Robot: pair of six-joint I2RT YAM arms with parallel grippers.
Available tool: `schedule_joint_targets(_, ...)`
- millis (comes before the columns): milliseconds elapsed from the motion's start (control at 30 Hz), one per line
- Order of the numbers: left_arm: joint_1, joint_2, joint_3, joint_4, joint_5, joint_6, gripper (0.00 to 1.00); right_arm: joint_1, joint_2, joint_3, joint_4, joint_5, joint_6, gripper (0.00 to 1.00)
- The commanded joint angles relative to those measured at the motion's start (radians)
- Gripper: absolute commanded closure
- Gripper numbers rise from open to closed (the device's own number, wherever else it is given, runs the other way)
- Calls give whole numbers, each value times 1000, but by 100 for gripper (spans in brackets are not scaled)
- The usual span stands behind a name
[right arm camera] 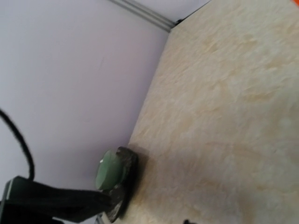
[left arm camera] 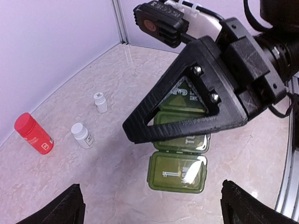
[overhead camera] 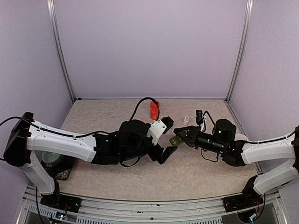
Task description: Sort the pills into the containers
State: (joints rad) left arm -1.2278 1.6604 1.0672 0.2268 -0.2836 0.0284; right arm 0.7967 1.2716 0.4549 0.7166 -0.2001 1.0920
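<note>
Container strip [left arm camera: 177, 172]: dark green, three joined compartments, every visible lid down with lettering on top. It is held up over about mid-table [overhead camera: 196, 175], well off every edge, between the two gripper tips. It is raised well clear of the table top, in the right gripper.
Right gripper [overhead camera: 182, 136]: jaws pressed almost together. One triangular finger [left arm camera: 187, 125] lies across the upper two compartments and its partner is hidden underneath. This reads as a pinch on that end of the strip, probably to anchor it so the other arm can work on it.
Left gripper [left arm camera: 161, 207]: jaws spread as wide as they go, nothing between them. It hovers just beside the strip's free end compartment with the wrist camera looking down on it. Judged to be placed there to reach a lid.
Bottles: red bottle [left arm camera: 32, 134], white bottle [left arm camera: 81, 135] and small white vial [left arm camera: 100, 101] stand upright and capped toward the far edge, well apart from the strip.
Pills: none loose in view.
Progress (judgement): early, since no compartment is open and a lid has to come up first.
Risk (judgement): the strip is light and held at one end only, so a push on a lid could swing it out of the pinch.
</note>
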Motion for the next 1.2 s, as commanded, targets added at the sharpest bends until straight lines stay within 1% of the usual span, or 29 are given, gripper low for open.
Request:
schedule_joint_targets(0, -14, -7, 13, -78, -52, 71, 1, 9, -40, 62, -196, 79, -52, 81)
schedule_joint_targets(100, -34, 20, 33, -80, -114, 108, 1, 11, -47, 78, -249, 105, -58, 82)
schedule_joint_targets(267, -87, 104, 77, -33, -269, 190, 5, 15, -41, 93, -295, 130, -57, 82)
schedule_joint_targets(367, -106, 151, 111, -15, -298, 233, 6, 15, -30, 95, -300, 124, -56, 82)
schedule_joint_targets(467, -101, 180, 131, -14, -273, 245, 8, 15, -29, 93, -296, 110, -57, 82)
schedule_joint_targets(600, -73, 182, 138, -19, -200, 236, 10, 16, -35, 92, -301, 104, -67, 82)
schedule_joint_targets(700, -45, 183, 149, -34, -150, 218, 11, 16, -40, 81, -289, 99, -76, 82)
schedule_joint_targets(933, 26, 171, 156, -46, 60, 156, 11, 18, -35, 72, -258, 80, -104, 82)
schedule_joint_targets(1167, 30, 219, 198, -72, 74, 156, 19, 19, -26, 82, -274, 74, -113, 82)
